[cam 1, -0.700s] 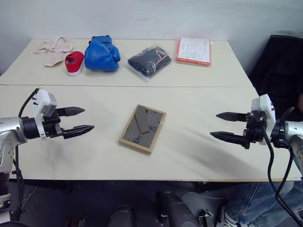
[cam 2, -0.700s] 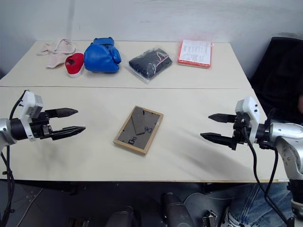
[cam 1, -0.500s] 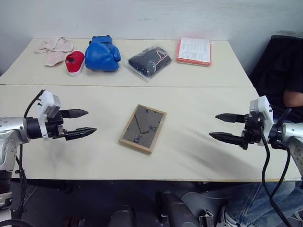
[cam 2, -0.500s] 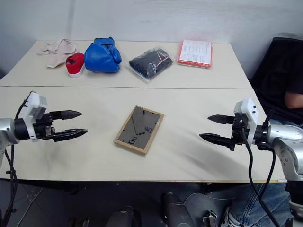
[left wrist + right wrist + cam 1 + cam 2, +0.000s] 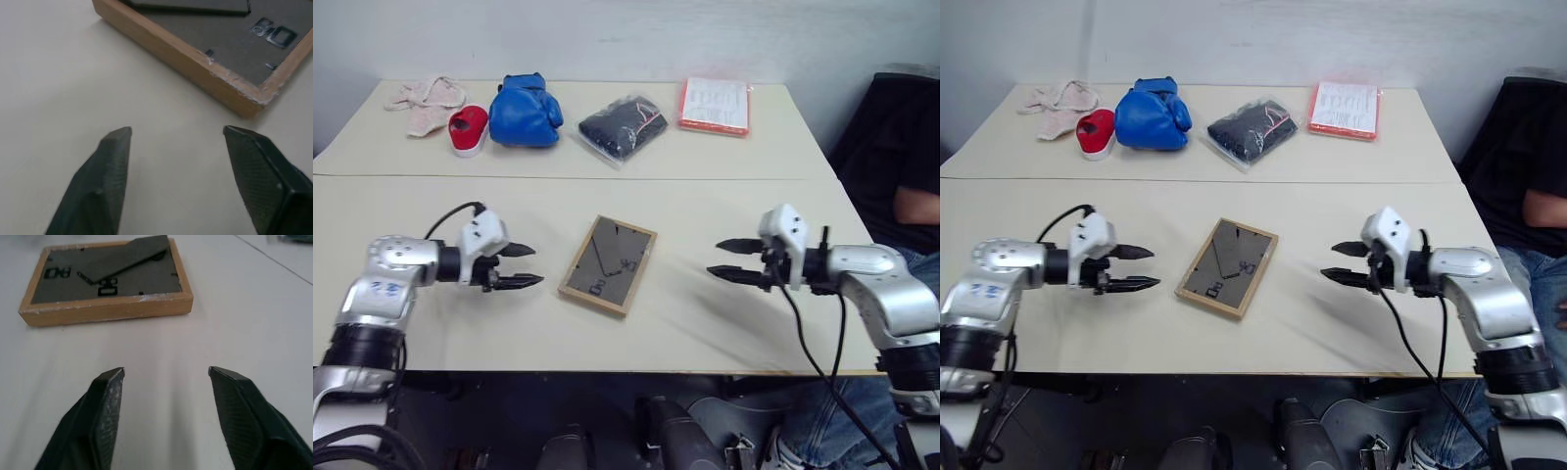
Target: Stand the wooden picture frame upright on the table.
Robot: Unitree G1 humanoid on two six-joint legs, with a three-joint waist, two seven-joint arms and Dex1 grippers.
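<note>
Tan wood border, dark back panel: the wooden picture frame [image 5: 608,264] is lying flat, back side up, around the middle of the near half of the table [image 5: 724,166], just this side of the seam. In the head views the left gripper [image 5: 525,265] sits just beside the frame's left edge and the right gripper [image 5: 722,260] is near its right side with a gap, both low over the table, jaws parted and holding nothing. Along the far edge there's a pinkish cloth [image 5: 424,101], a red shoe [image 5: 467,130], a blue boxing glove [image 5: 525,111], a bagged black item [image 5: 621,126] and an orange-edged packet [image 5: 714,105]

Left wrist view: two black fingers [image 5: 101,184] spread apart, frame corner just ahead, not touching

Right wrist view: same deal, jaws released, the frame's long edge facing them with bare table between
</note>
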